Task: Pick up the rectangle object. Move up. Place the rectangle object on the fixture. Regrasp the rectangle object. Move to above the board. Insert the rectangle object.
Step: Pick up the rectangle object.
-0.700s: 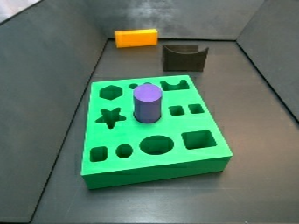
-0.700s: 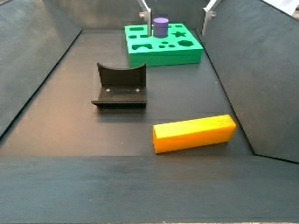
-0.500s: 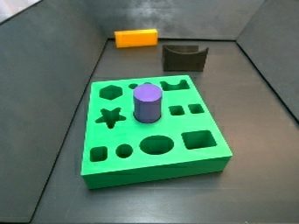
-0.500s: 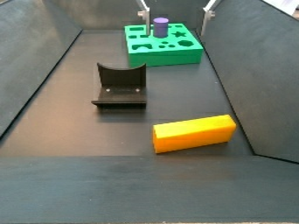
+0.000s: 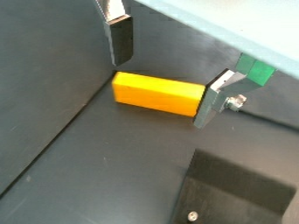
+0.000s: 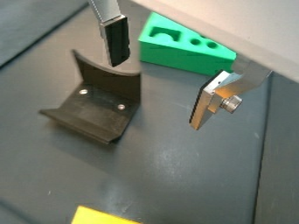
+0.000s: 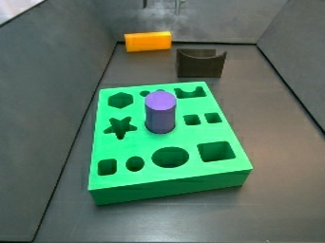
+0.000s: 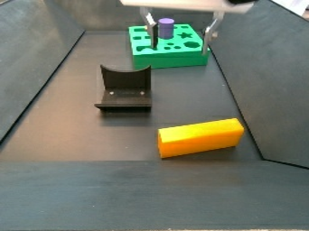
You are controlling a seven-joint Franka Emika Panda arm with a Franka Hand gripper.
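So in a wrist view my gripper (image 5: 163, 83) is hanging with its jaws spread wide and nothing between them, one finger (image 5: 121, 38) reaching down near one end of the rectangle object (image 5: 159, 93) and the other finger (image 5: 214, 99) sitting right at its far end. The orange-yellow block is lying flat on the dark floor, close to where the floor meets the grey side wall. A bit of the green board (image 5: 257, 70) is reflected in the shiny metal of that finger, and a corner of the fixture (image 5: 237, 194) is showing at the edge of the picture.

In a wrist view looking the opposite way, my gripper (image 6: 160, 79) is again gaping and holding nothing. The fixture (image 6: 96, 108) is sitting on the floor near one finger, its curved back wall standing up from the base plate. The board (image 6: 184, 50) is lying beyond it, and only a sliver of the rectangle object (image 6: 103, 216) is showing at the frame edge.

In a side view the board (image 7: 165, 138) is filling the near floor with a purple cylinder (image 7: 160, 111) standing upright in one of its holes. The fixture (image 7: 200, 62) is sitting behind it, and the rectangle object (image 7: 147, 41) is lying further back by the wall. Only the tips of my fingers (image 7: 169, 4) are poking in at the top.

In a side view from the opposite end, the rectangle object (image 8: 201, 137) is lying nearest, the fixture (image 8: 123, 87) mid-floor, the board (image 8: 169, 47) far off with the purple cylinder (image 8: 165, 27). My gripper (image 8: 179, 23) is hanging high, fingers apart.
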